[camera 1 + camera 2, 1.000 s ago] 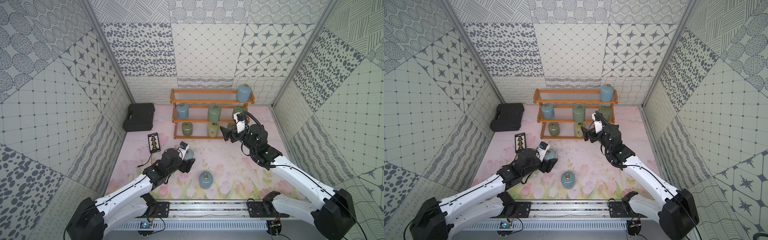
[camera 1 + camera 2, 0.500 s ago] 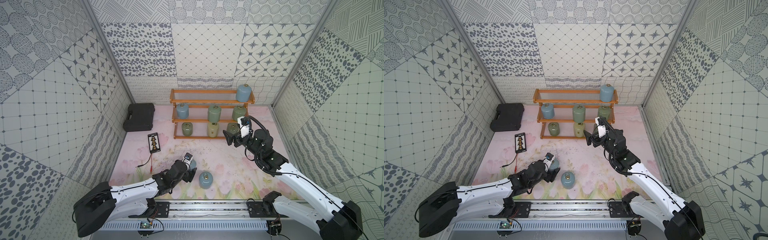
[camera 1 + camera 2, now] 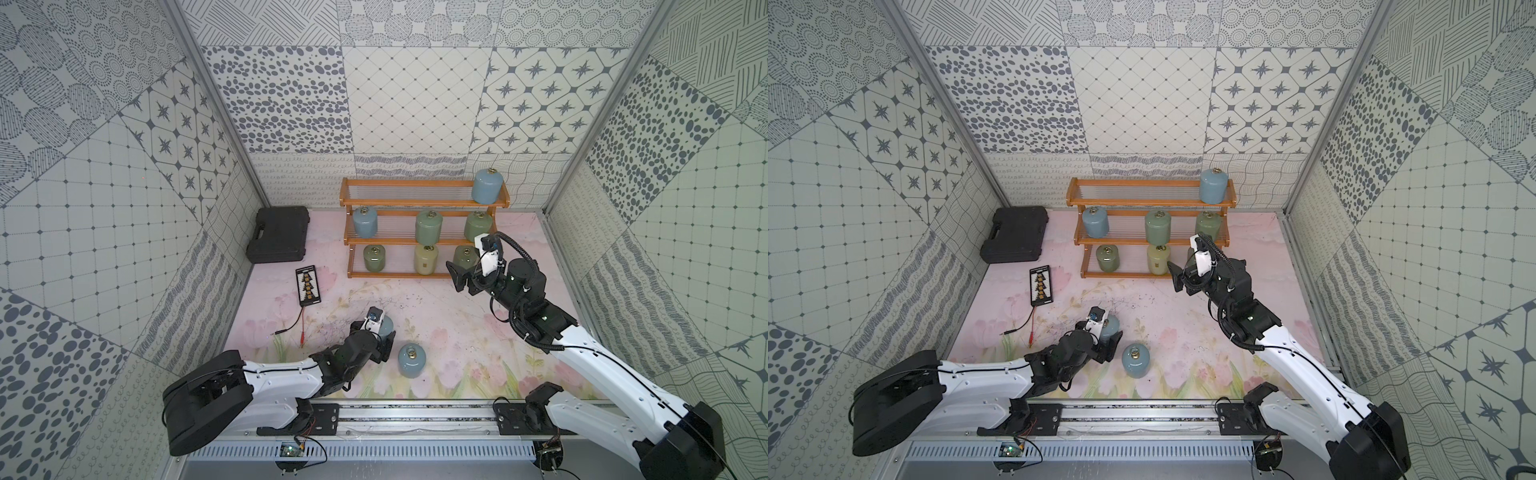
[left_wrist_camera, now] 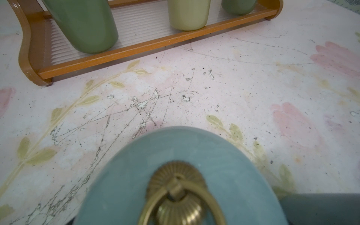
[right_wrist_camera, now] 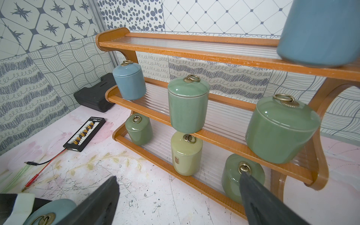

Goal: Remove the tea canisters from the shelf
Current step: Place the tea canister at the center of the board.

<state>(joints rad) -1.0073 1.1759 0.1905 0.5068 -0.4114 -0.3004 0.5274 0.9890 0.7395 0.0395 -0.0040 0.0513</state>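
Your left arm has pulled back toward front, blue canister (image 3: pixel 385 326) riding along. That canister now low over table (image 3: pixel 457 332), just beside second blue canister (image 3: pixel 410 360), well clear of shelf (image 3: pixel 424 202); base contact, cannot tell. Left gripper (image 3: pixel 382 338) clamped round its body. Shelf holds seven more: one on top tier, three on middle, three on bottom. Right gripper (image 5: pixel 178 176) spread wide, empty, one finger in front of bottom-tier end green canister (image 5: pixel 231 179).

Blue, sage and cream canisters (image 3: pixel 428 226), orange-brown shelf (image 3: pixel 407 203), pink floral tabletop (image 3: pixel 457 332), black case (image 3: pixel 279 235)
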